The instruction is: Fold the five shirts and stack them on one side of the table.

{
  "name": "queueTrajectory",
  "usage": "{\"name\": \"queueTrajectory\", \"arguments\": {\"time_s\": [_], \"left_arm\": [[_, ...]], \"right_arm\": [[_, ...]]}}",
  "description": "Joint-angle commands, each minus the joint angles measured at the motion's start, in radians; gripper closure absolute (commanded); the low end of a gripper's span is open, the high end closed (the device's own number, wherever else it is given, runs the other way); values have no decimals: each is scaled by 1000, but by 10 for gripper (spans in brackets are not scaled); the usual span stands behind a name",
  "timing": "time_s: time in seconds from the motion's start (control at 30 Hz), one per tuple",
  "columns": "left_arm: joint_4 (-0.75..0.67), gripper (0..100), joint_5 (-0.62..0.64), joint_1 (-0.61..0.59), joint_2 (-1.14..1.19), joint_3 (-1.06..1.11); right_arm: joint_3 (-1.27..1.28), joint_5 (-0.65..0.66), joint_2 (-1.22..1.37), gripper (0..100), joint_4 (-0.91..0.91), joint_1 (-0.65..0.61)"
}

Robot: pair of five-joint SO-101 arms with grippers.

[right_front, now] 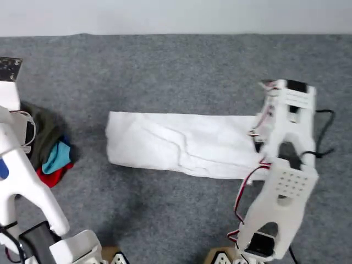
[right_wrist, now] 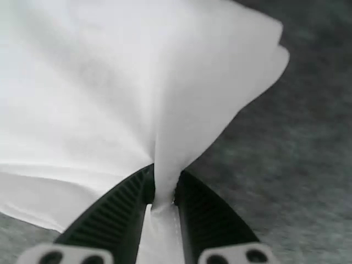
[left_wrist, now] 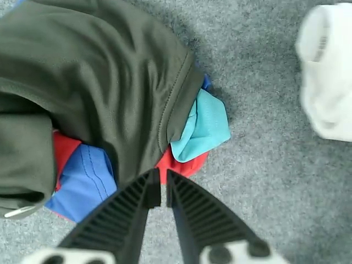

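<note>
Right gripper [right_wrist: 163,192] had its fingers pinched on one end of the long white folded cloth shirt [right_front: 181,144], stretched mid-table; light, limp fabric, probably best gripped at corners. Left gripper [left_wrist: 163,190], nearly closed and empty, hovered over the crumpled olive, red and blue shirt heap [left_wrist: 93,82].

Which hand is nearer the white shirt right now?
Right. The right hand pinches one end of the white shirt; the left hand sits by the shirt pile, well apart from it.
</note>
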Motion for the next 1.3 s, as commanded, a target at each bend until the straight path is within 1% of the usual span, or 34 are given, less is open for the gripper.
{"name": "queueTrajectory", "arguments": {"time_s": [0.0, 0.1, 0.17, 0.37, 0.63, 0.73, 0.83, 1.07, 1.27], "left_arm": [[20, 976, 11, -2, -41, -4], [20, 976, 12, -2, -41, -4], [20, 976, 14, 0, -41, -4], [20, 977, 14, 43, -41, -4], [18, 977, 17, 137, -41, -4], [14, 977, 52, 141, -41, -4], [2, 977, 61, 143, -40, -4], [-15, 977, 61, 143, -41, -4], [-15, 977, 61, 143, -41, -4]], "right_arm": [[-14, 92, -90, 988, 10, 110], [-14, 135, -117, 989, 24, 136], [-14, 158, -147, 989, 62, 104], [-14, 153, -246, 989, 137, -102], [-14, -5, -305, 989, 133, -410], [-14, -35, -306, 989, 105, -513], [-14, -52, -308, 989, 64, -587], [-14, -69, -308, 989, -18, -730], [-14, -69, -297, 989, -113, -809]]}}
